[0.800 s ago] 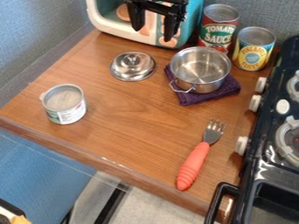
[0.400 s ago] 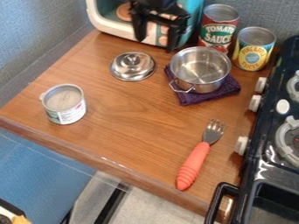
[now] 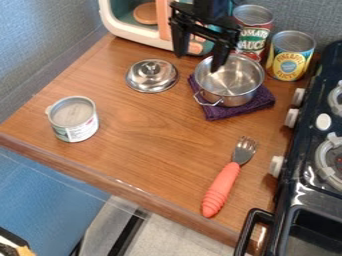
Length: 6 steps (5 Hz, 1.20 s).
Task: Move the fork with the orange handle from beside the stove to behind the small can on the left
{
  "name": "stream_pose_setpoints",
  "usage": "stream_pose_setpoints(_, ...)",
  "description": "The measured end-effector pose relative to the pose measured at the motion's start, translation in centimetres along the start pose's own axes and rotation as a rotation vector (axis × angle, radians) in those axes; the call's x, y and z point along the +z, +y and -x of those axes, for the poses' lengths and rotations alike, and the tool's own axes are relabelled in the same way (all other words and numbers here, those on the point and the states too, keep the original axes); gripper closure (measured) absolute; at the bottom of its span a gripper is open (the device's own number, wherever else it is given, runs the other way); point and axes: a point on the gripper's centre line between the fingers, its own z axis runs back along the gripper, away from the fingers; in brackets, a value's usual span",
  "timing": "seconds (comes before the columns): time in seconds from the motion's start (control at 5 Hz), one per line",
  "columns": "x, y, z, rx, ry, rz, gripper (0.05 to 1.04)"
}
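The black gripper hangs at the top of the view with its two fingers apart and nothing between them. One fingertip stands over the back left rim of the steel pot; whether they touch I cannot tell. The pot rests on a folded purple cloth. Left of the pot lies a steel lid, knob up. A small can stands at the left of the wooden counter. Toward the front right lies a fork with an orange handle, its tines pointing back.
Behind the gripper is a white and teal toy oven. A tomato sauce can and a pineapple can stand at the back right. The dark stove borders the right side, and its black handle juts out near the front edge.
The gripper has moved to the right and a little downward, from in front of the toy oven to the pot's back left rim. The other things have kept their places.
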Motion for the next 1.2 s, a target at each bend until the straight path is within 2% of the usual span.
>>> stream_pose_setpoints(0.2, 1.2, -4.1, 1.5, -0.085, -0.017, -0.028, 0.083)
stream_pose_setpoints(0.4, 1.4, -6.7, 3.4, -0.122, -0.044, -0.022, 0.083)
stream_pose_setpoints(0.6, 0.9, -8.9, 5.3, -0.144, -0.052, -0.038, 0.083)
stream_pose_setpoints(0.8, -0.2, -9.8, 7.0, -0.098, -0.051, -0.073, 0.083)
stream_pose_setpoints(1.2, -3.0, -10.5, 9.3, -0.041, -0.039, -0.098, 0.083)
